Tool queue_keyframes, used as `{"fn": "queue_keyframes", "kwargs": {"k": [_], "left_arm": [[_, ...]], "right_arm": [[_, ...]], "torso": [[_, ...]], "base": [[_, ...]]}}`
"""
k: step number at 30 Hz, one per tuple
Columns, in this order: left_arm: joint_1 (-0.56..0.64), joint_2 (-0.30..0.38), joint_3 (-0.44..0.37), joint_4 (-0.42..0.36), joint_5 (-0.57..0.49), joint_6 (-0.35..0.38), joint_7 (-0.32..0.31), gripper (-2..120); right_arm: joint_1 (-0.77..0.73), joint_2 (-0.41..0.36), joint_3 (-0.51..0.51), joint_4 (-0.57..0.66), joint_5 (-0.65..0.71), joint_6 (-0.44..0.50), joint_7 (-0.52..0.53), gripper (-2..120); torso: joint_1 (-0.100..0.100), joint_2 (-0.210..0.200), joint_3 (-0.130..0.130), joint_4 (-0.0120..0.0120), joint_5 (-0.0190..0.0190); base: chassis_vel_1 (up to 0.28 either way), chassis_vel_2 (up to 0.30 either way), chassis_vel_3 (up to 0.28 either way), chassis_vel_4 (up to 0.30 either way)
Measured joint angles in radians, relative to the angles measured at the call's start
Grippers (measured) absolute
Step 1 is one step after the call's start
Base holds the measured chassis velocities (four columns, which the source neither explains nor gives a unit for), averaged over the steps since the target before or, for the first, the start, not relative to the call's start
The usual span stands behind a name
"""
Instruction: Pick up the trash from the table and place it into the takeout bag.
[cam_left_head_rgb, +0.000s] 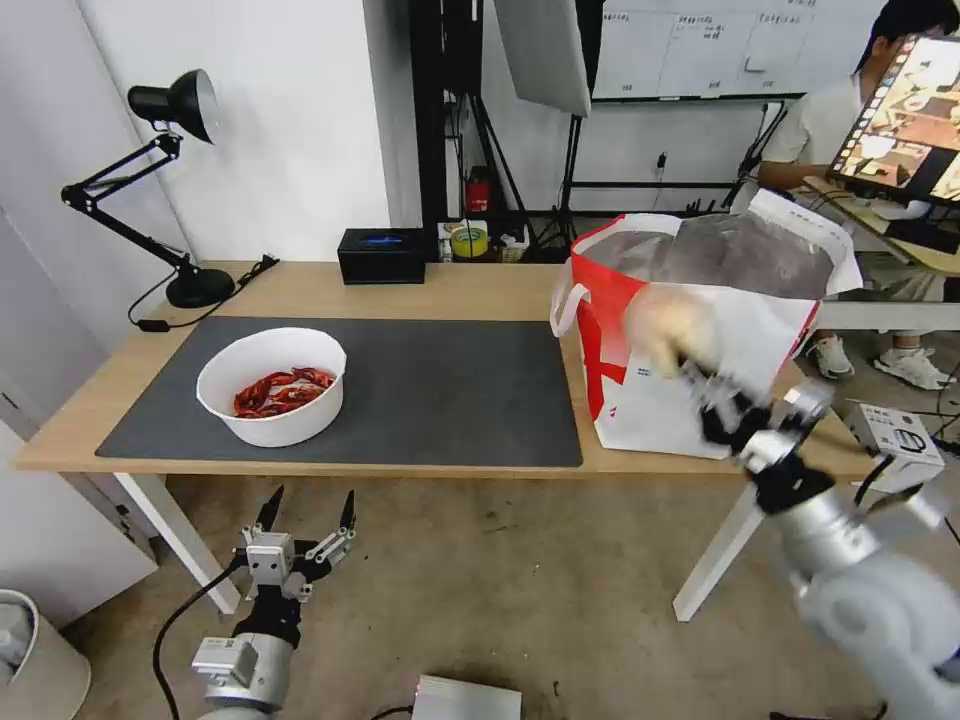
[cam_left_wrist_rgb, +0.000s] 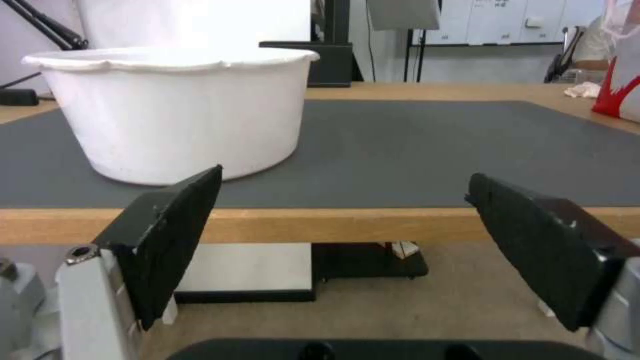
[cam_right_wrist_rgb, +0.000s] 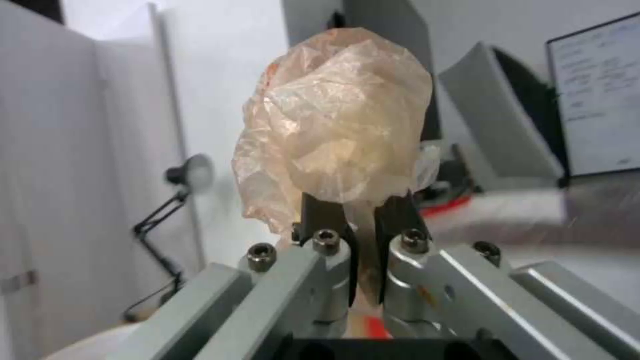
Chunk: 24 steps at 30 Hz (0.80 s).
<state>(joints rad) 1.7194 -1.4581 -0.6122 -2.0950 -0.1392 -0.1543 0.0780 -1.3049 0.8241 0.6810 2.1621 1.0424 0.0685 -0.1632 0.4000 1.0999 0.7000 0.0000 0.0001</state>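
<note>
My right gripper (cam_left_head_rgb: 690, 368) is shut on a beige plastic-wrapped lump (cam_left_head_rgb: 662, 325) and holds it in the air in front of the white and red takeout bag (cam_left_head_rgb: 740, 330), which stands on the right end of the table (cam_left_head_rgb: 450, 290). The right wrist view shows the lump (cam_right_wrist_rgb: 337, 125) pinched between the fingers (cam_right_wrist_rgb: 320, 215). A white round bowl (cam_left_head_rgb: 272, 385) of red crayfish shells sits on the dark grey mat (cam_left_head_rgb: 450, 390) at the left. My left gripper (cam_left_head_rgb: 308, 512) hangs open below the table's front edge, near the bowl (cam_left_wrist_rgb: 173, 107). A crumpled white tissue (cam_left_wrist_rgb: 582, 90) lies by the bag.
A black tissue box (cam_left_head_rgb: 381, 255) stands at the table's back edge. A black desk lamp (cam_left_head_rgb: 170, 180) stands on the back left corner. A white bin (cam_left_head_rgb: 35, 660) is on the floor at the left. A seated person and a screen are behind the bag.
</note>
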Motion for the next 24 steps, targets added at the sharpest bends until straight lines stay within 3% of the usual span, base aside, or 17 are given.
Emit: {"fn": "queue_keyframes", "kwargs": {"k": [6,15,24], "left_arm": [[-0.007,-0.003,0.008,0.003,0.000,0.000,0.000,100],[-0.022,-0.008,0.020,0.016,0.002,-0.003,0.001,100],[-0.040,-0.005,0.033,0.023,0.001,-0.004,0.001,100]], "right_arm": [[0.177,-0.156,-0.009,-0.050,0.110,-0.069,0.175,2],[0.311,-0.286,-0.049,-0.114,0.151,-0.177,0.322,2],[0.532,-0.420,-0.172,-0.193,0.353,-0.414,0.504,2]], "torso": [[0.000,0.000,0.000,0.0001,0.0002],[0.000,0.000,0.000,-0.0001,0.0002],[0.000,0.000,0.000,-0.0001,0.0000]], "base": [[0.000,0.000,0.000,0.000],[0.000,0.000,0.000,0.000],[0.000,0.000,0.000,0.000]]}}
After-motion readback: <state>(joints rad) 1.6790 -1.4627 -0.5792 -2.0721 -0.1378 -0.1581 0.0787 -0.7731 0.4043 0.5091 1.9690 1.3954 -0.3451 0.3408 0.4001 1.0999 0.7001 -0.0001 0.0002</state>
